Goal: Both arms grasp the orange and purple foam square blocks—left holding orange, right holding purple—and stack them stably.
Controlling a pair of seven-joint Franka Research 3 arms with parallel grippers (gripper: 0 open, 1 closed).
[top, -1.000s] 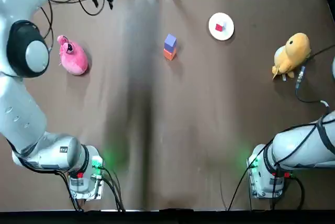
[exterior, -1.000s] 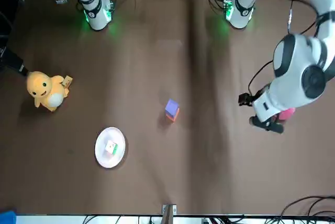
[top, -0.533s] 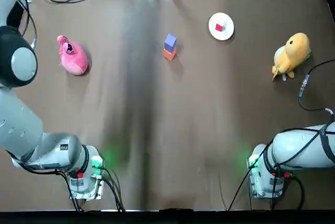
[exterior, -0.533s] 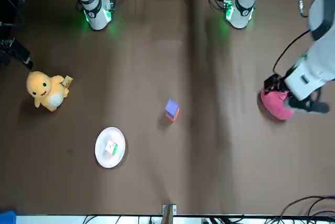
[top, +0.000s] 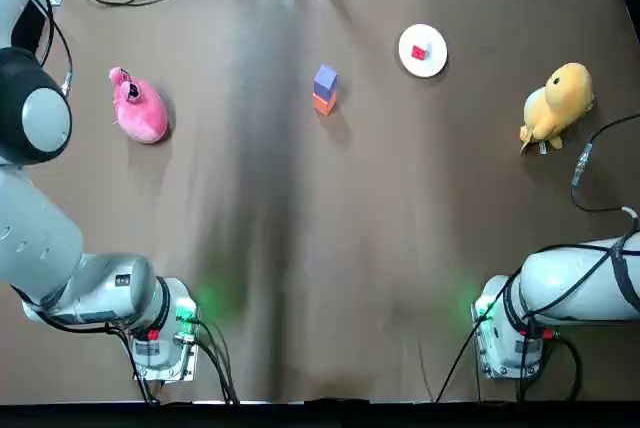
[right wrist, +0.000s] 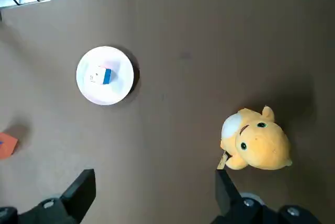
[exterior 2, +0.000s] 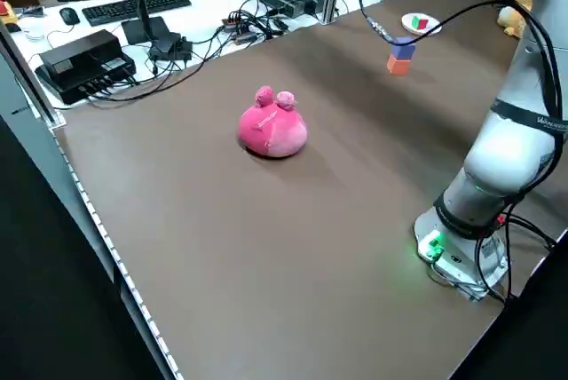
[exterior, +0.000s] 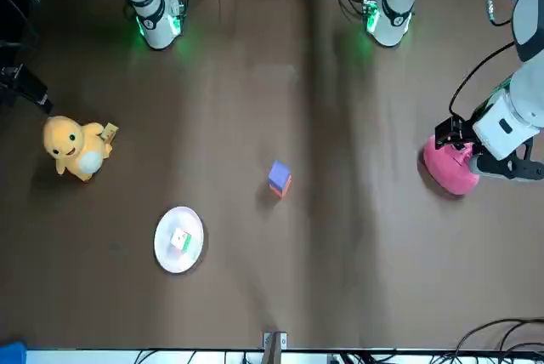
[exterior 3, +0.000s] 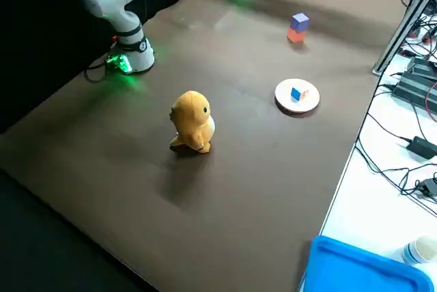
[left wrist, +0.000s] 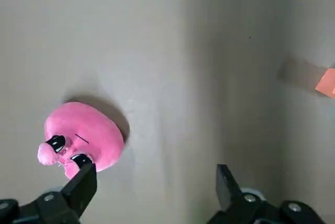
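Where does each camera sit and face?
Top: overhead, facing down; left arm, right arm.
Front: opposite, facing both arms.
Left side: raised, over pink plush; left arm.
Right side: raised, over yellow plush; right arm.
Left wrist: onto pink plush; left end effector.
Right wrist: onto yellow plush; right end effector.
Top, front share stacked blocks.

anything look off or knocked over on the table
Nothing stands out. The purple block sits on the orange block, maybe turned a little but well supported. The pink toy, yellow toy and plate look intact, and nothing is spilled.
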